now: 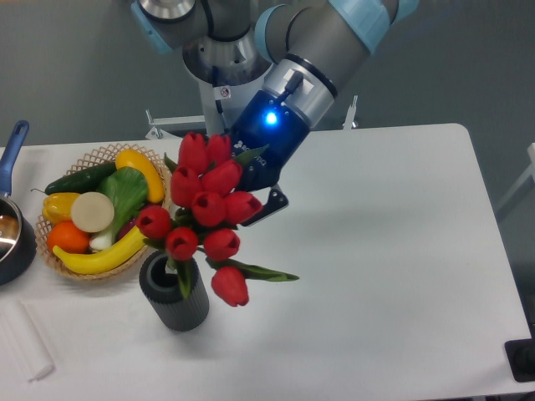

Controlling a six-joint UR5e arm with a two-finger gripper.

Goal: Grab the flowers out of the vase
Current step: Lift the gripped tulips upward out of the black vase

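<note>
Table [376, 251]: white, bearing everything listed below.

Arm [326, 38]: we record it reaching down from the top centre, slanting toward the lower left, grey links with pale blue joint caps. Its dark blue wrist carries a lit blue lamp.

Gripper [251, 200]: tilted down-left and mostly hidden behind the red buds; one dark finger [272, 204] shows at the right of the bunch. We judge it clenched on the flowers, though the contact itself is covered.

Flowers [205, 213]: directly in front of the gripper, raised above and a little right of the vase. We count about ten red tulip buds in a tight cluster, one hanging lower at the right, and a green leaf pointing right. A green leaf at the bottom left hangs over the vase rim.

Basket [104, 154]: woven, at the left, holding vegetables and fruit, just behind the vase.

Vase [174, 299]: dark grey, ribbed, upright, near the front left.

Pot [12, 242]: dark, blue handle, at the left edge.
</note>
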